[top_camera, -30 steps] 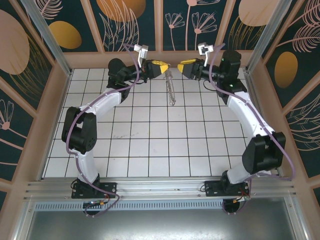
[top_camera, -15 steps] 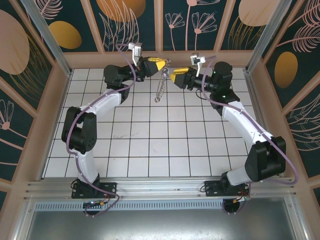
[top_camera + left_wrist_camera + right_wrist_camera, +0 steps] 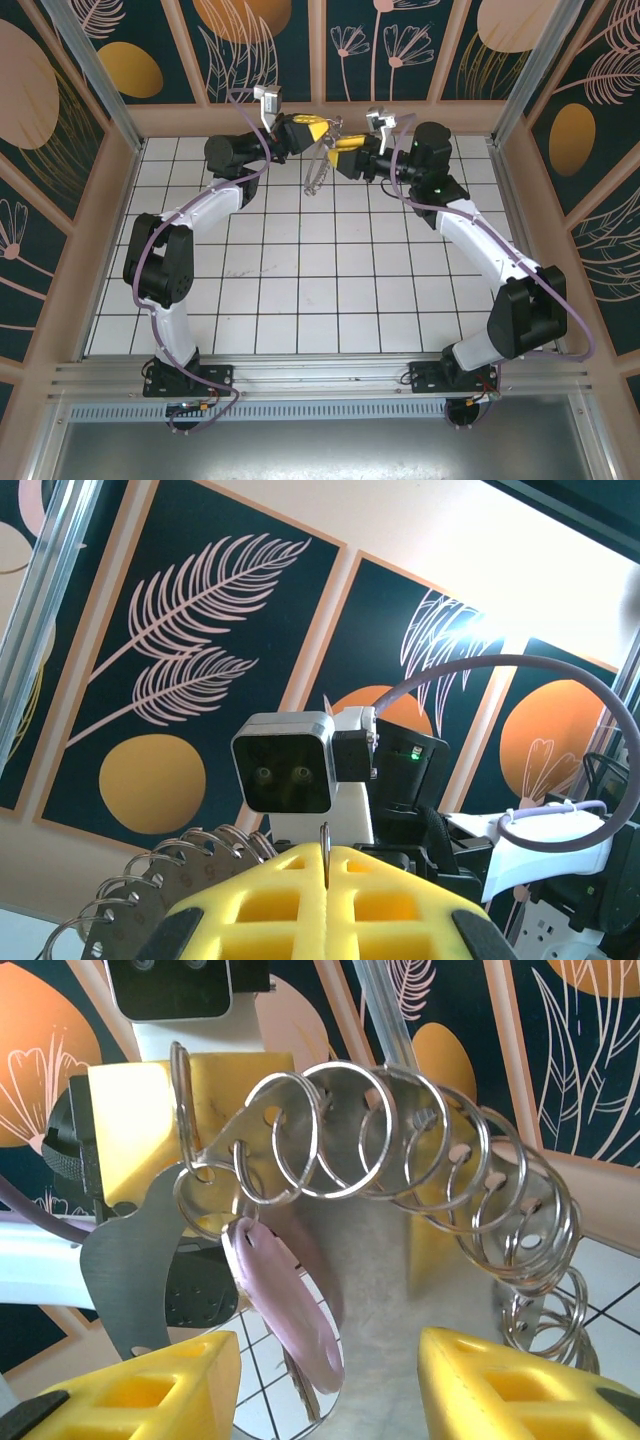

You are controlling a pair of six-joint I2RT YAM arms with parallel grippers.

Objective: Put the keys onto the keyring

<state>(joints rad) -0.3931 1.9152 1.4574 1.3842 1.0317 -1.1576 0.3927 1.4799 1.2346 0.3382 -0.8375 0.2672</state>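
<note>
The keyring (image 3: 317, 168) hangs above the far tiles, a flat ring with several silvery split rings (image 3: 430, 1150) along its edge. My left gripper (image 3: 322, 128) is shut on its top. In the left wrist view the thin ring edge (image 3: 325, 840) stands pinched between the yellow pads of the left gripper (image 3: 325, 858). The key (image 3: 288, 1300), with its pale lilac head, dangles from a small split ring on the keyring. My right gripper (image 3: 330, 1348) is open just below it, fingers (image 3: 160, 1390) either side, touching nothing. In the top view the right gripper (image 3: 342, 157) sits right beside the keyring.
The wooden back rail (image 3: 320, 115) and patterned wall panels stand just behind both grippers. White tiled floor (image 3: 320, 270) stretches toward the arm bases. The right wrist camera housing (image 3: 285, 762) faces the left gripper closely.
The right gripper has moved left, closing in on the hanging keyring. The left gripper with the keyring has shifted slightly left and the ring has swung with it.
</note>
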